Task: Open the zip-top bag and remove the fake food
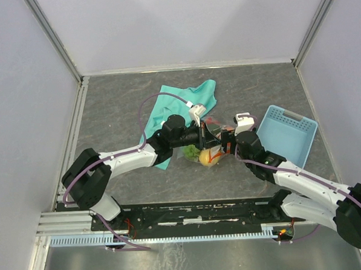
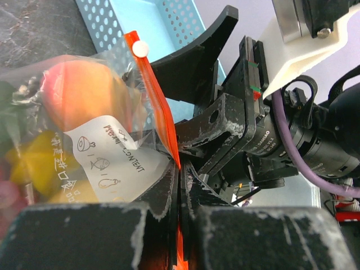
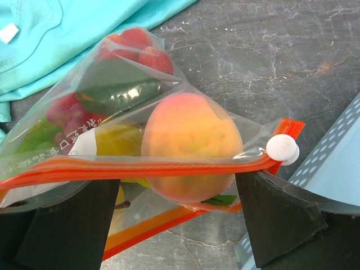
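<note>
We look down on a grey tabletop (image 1: 257, 88) where two arms meet over a clear bag (image 3: 84, 140) of fake food, near the middle. The left hand (image 2: 179, 216) is pressed together, pinching one lip of the bag's orange zip strip (image 2: 154, 101). The right hand (image 3: 180, 219) is spread wide, its black fingers (image 3: 281, 216) on either side of the bag's mouth, clamping nothing. The strip's two orange lips stand apart, and a white slider (image 3: 282, 149) sits at one end.

Inside the bag we see a peach (image 3: 191, 146) pressed against the plastic, with a lemon (image 3: 115, 140), strawberries (image 3: 140, 48), dark grapes (image 3: 62, 109) and a green leaf (image 3: 118, 84) behind it. We cannot tell whether the bag's bottom touches the tabletop.

A teal cloth (image 1: 190, 98) lies behind the bag, partly under the left arm. A blue perforated basket (image 1: 287, 132) stands just beside the right hand, on its outer side.
</note>
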Controlling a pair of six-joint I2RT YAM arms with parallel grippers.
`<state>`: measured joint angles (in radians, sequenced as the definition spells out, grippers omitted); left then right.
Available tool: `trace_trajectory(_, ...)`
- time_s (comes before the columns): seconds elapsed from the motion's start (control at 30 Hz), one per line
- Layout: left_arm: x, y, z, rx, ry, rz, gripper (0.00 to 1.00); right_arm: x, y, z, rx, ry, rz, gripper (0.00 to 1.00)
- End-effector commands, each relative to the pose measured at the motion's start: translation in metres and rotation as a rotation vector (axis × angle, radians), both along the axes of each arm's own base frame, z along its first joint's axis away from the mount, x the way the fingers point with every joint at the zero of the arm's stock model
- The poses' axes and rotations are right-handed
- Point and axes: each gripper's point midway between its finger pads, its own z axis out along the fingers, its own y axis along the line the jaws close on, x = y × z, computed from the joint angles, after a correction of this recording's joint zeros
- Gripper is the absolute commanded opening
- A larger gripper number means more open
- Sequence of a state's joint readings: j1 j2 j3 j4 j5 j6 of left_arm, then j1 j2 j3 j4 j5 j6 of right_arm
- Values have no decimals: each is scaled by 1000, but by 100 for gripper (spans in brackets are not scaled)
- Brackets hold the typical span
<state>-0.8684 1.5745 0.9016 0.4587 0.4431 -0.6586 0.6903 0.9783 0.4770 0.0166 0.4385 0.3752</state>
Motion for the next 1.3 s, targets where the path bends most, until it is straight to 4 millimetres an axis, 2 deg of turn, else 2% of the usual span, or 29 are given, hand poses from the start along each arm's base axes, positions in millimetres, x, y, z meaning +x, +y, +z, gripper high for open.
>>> trace_trajectory(0.0, -24, -4, 55, -152, -48, -90, 3, 19, -7, 12, 9, -44, -121, 91)
trace_trajectory(0.07, -26, -2, 57, -159, -50, -95, 3, 21, -5, 6, -7, -31, -119, 90)
trace_trajectory(0.23, -31, 1, 63, -178, -53, -104, 3, 28, -6, 6, -12, -50, -142, 86)
trace_trajectory(0.3, -32, 2, 67, -190, -54, -106, 3, 30, -5, 8, 0, -65, -145, 79)
trace_trajectory(0.37, -33, 4, 69, -195, -59, -106, 3, 31, -2, 9, 17, -78, -136, 67)
trace_trajectory(0.47, -34, 6, 69, -193, -70, -102, 3, 30, 0, 9, 38, -89, -125, 57)
trace_trajectory(0.57, -31, 9, 66, -174, -85, -81, 3, 27, 4, 13, 73, -102, -97, 52)
trace_trajectory(0.87, -11, 13, 42, -93, -96, 7, 3, 8, 9, 37, 180, -124, -26, 44)
trace_trajectory(1.03, 4, 16, 32, -60, -102, 83, 3, -6, 19, 53, 277, -124, 41, 43)
trace_trajectory(1.27, 31, 25, 35, -57, -115, 197, 3, -25, 26, 55, 361, -81, 99, 42)
